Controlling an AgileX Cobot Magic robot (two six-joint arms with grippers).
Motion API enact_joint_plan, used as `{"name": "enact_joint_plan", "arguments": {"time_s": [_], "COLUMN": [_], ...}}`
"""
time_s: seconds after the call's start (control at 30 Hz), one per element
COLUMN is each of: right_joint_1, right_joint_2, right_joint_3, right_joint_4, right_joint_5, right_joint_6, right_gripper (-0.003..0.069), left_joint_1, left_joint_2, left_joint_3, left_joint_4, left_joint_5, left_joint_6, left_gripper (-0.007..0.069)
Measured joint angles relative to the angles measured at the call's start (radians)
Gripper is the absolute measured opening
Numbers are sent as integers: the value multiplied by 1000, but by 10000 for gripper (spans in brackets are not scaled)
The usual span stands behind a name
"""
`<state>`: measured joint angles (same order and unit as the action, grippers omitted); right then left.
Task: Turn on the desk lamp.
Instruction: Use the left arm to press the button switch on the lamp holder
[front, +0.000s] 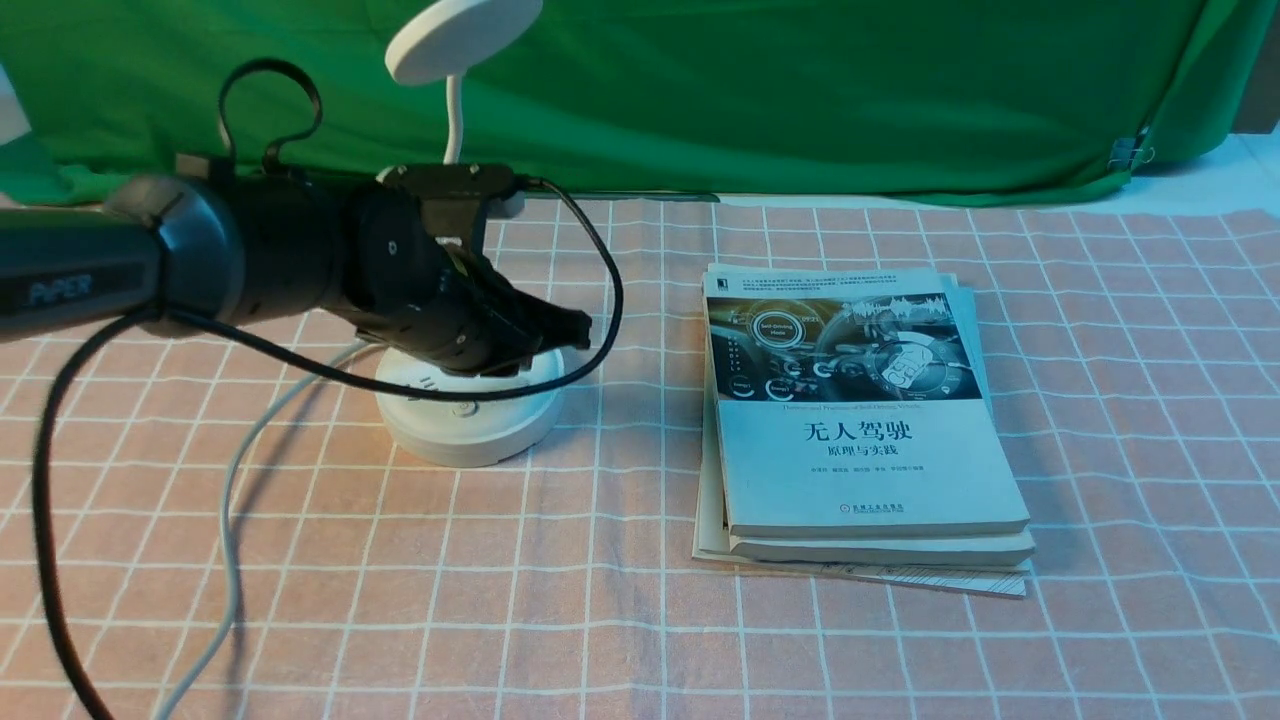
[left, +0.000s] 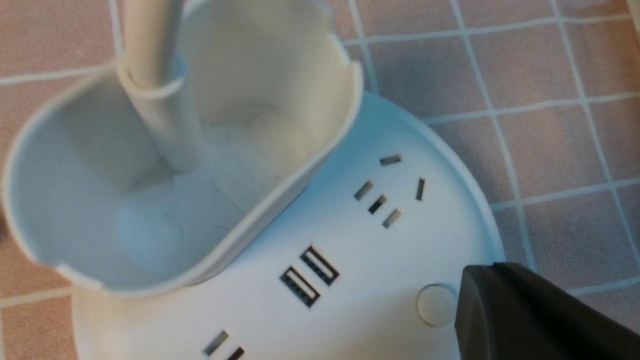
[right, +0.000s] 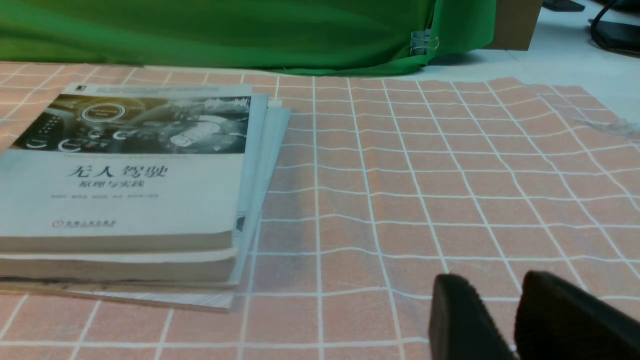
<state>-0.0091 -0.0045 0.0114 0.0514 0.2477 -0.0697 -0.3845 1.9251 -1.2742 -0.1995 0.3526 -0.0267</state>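
The white desk lamp stands at the left on the checked cloth: disc head (front: 460, 35), thin neck (front: 453, 120), round base (front: 470, 415). My left gripper (front: 580, 325) is shut and empty, and hangs low over the right side of the base. In the left wrist view its fingertips (left: 475, 285) sit pressed together right beside a small round button (left: 433, 305) on the base (left: 350, 310); I cannot tell if they touch it. The cup holder (left: 280, 165), sockets and USB ports show there too. My right gripper (right: 495, 285) is slightly open and empty, low over bare cloth.
A stack of books (front: 860, 420) lies right of the lamp; it also shows in the right wrist view (right: 125, 175). The lamp's grey cord (front: 232, 500) runs to the front left. My left arm's black cable (front: 600, 300) loops beside the base. A green backdrop (front: 800, 90) hangs behind.
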Motion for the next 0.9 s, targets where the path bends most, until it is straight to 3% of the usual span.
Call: {"name": "enact_joint_plan", "arguments": {"time_s": [0.9], "right_joint_1": [0], "right_joint_2": [0], "right_joint_3": [0], "right_joint_4": [0], "right_joint_5": [0], "right_joint_6": [0], "right_gripper": [240], "left_joint_1": [1], "left_joint_2": [70], "left_joint_3": [-30], "left_joint_4": [-1], "left_joint_5": [11], "left_joint_6": [-19], "left_gripper": [2]}}
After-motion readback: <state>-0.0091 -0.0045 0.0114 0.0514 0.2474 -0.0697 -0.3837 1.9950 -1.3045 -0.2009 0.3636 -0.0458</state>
